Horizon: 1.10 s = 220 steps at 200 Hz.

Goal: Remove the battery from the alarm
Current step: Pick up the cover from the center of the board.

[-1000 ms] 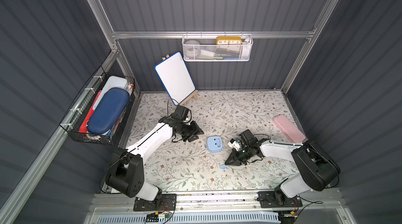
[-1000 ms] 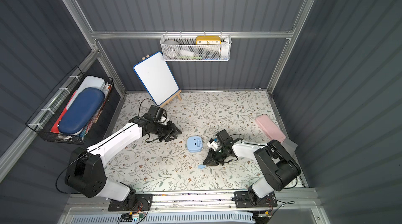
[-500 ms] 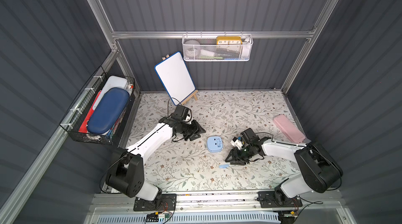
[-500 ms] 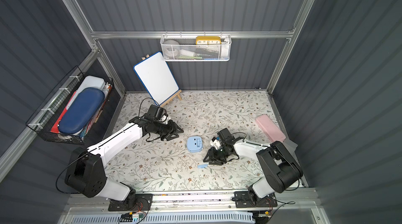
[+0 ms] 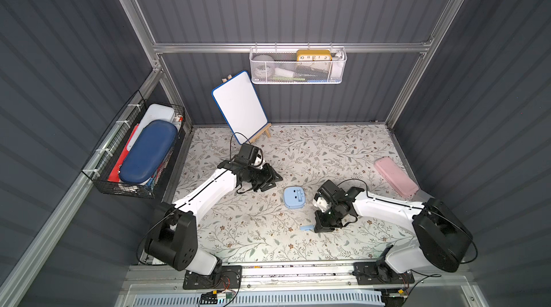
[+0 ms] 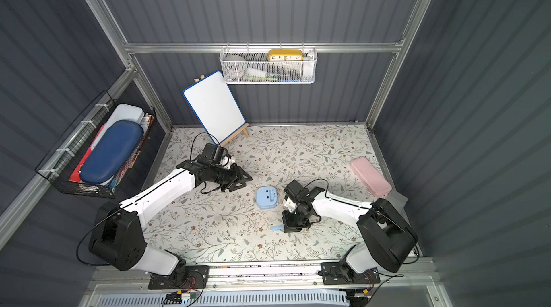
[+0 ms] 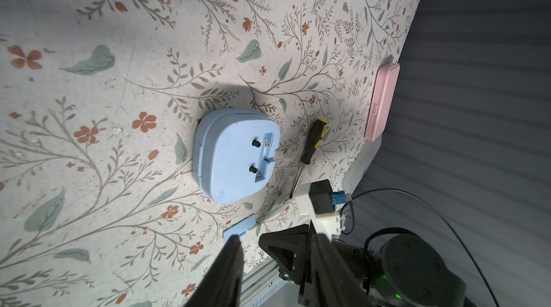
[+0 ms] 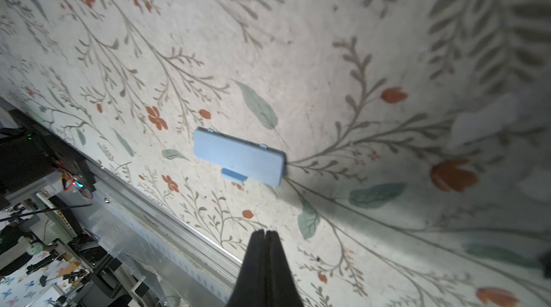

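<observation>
1. The right pincer (image 8: 265, 234) is pressed together, its two black fingers flat against each other with nothing between them.
2. It points down at the mat (image 5: 328, 147), close above it in both top views.
3. Just ahead of its tips lies the cover (image 8: 238, 156), a flat light-blue piece with small tabs along one long edge. It is flat on the mat, and the right wrist view shows a gap between it and the tips.
4. The left pincer (image 5: 275, 182) is spread, with its fingers (image 7: 228, 266) apart and nothing between them.
5. The alarm (image 5: 294, 198) lies between the two pincers, ahead of the left one and apart from both. It is beside the right arm's wrist, farther from the right tips than the cover is.
6. The alarm is face down with its blue back up. The left wrist view shows two small black knobs there and an open recess along the edge that faces the right arm.
7. I cannot make out the battery in any view, so I cannot tell whether it sits in that recess.
8. A screwdriver (image 7: 313, 138) with a black and yellow handle lies on the mat just beside the alarm, on the side away from the left pincer.
9. A pink case (image 5: 395, 180) lies well beyond the right pincer, near the side wall.
</observation>
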Each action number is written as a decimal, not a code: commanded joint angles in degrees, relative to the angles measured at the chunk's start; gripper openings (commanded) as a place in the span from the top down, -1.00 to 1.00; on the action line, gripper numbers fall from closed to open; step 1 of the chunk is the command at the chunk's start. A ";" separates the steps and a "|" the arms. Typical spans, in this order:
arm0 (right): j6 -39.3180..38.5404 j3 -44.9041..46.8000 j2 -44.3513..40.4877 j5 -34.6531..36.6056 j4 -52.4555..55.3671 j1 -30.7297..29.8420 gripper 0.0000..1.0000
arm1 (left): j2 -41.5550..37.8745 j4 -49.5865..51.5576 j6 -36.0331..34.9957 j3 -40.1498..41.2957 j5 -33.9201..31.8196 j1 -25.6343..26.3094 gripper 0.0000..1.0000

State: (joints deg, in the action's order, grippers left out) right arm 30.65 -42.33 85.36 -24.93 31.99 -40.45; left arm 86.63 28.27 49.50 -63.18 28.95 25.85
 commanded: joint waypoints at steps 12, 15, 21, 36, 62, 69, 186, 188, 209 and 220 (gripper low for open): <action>2.11 -1.67 3.57 2.78 0.20 -1.12 1.00 | -0.23 0.54 -1.85 0.05 0.76 -0.52 0.16; 2.24 -1.63 3.91 2.84 -0.17 -1.13 1.00 | -0.23 0.55 -1.93 0.00 0.71 -0.58 0.16; 2.47 -1.81 4.67 3.09 -0.63 -1.13 1.00 | -0.31 0.71 -2.04 0.01 0.62 -0.62 0.16; 2.29 -2.90 6.22 3.37 -1.17 -1.21 1.00 | -0.74 0.82 -2.03 0.40 0.33 -0.86 0.16; 2.31 -5.03 7.42 5.78 -0.75 -1.13 1.00 | -1.57 0.99 -2.06 0.92 0.18 -1.40 0.16; 2.23 -5.55 7.62 7.12 -0.25 -1.13 1.00 | -1.76 1.15 -2.03 1.08 -0.03 -1.54 0.16; -0.79 -13.97 11.88 6.80 -1.06 -0.91 1.00 | -2.38 0.82 -2.75 2.32 0.10 -2.64 0.16; -0.78 -14.00 11.76 7.15 -0.83 -0.87 1.00 | -2.48 0.82 -2.74 2.37 0.07 -2.64 0.16; -0.47 -13.76 9.44 10.16 2.73 -1.19 1.00 | -2.63 0.91 -2.83 2.36 -0.05 -2.82 0.16; 0.62 -12.63 6.94 14.21 3.58 -2.05 0.96 | -2.72 0.84 -2.83 2.36 -0.28 -2.82 0.16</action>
State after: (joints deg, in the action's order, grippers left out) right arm 30.81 -55.79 96.90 -16.58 31.57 -41.39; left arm 85.82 28.32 48.16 -61.43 28.84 23.46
